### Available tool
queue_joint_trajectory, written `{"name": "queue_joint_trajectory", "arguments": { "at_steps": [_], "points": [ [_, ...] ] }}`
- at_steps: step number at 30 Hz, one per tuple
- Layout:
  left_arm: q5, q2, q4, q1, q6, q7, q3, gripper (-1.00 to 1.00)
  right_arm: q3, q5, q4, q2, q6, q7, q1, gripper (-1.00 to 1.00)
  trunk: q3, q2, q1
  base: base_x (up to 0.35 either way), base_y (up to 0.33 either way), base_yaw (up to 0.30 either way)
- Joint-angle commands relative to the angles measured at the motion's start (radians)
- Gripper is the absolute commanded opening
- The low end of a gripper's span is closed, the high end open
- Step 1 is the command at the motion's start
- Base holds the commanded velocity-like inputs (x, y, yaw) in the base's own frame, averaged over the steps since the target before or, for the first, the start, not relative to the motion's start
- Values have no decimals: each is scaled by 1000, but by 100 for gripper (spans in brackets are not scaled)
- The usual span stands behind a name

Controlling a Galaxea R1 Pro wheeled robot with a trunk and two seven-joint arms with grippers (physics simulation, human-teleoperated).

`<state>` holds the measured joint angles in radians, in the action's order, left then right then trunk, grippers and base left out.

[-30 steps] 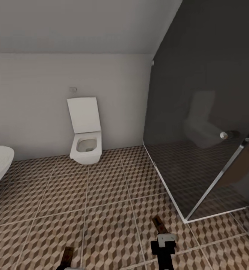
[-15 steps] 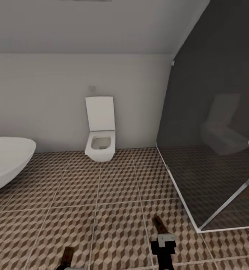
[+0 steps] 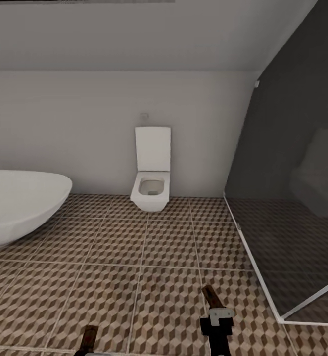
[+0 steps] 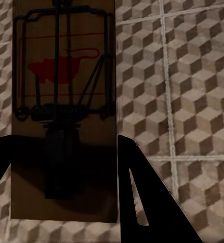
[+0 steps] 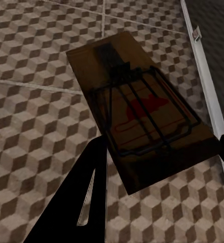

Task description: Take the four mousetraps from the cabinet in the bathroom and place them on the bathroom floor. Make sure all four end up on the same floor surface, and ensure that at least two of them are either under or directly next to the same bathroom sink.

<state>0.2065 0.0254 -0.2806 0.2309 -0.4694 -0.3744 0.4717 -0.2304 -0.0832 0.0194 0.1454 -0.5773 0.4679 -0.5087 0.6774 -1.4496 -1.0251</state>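
Carrying one mousetrap (image 4: 64,109) clenched in its left gripper (image 4: 64,172) and another mousetrap (image 5: 140,111) in its right gripper (image 5: 160,177), the robot holds both above the bathroom floor (image 3: 149,277), presumably seeking the sink.

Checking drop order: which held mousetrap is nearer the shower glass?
The mousetrap in the right hand; the left hand's mousetrap sits toward the bathtub side.
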Motion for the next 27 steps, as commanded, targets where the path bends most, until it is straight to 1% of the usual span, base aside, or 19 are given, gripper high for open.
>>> {"name": "queue_joint_trajectory", "arguments": {
  "at_steps": [1,27],
  "points": [
    [5,1,0,1,-1,-6,8,-100,-3,-6,-1,-1,1,6,-1,-100,1,0,0,0,0,256],
    [5,1,0,1,-1,-6,8,-100,-4,-6,-1,-3,1,6,-1,-100,1,0,0,0,0,256]
  ]
}}
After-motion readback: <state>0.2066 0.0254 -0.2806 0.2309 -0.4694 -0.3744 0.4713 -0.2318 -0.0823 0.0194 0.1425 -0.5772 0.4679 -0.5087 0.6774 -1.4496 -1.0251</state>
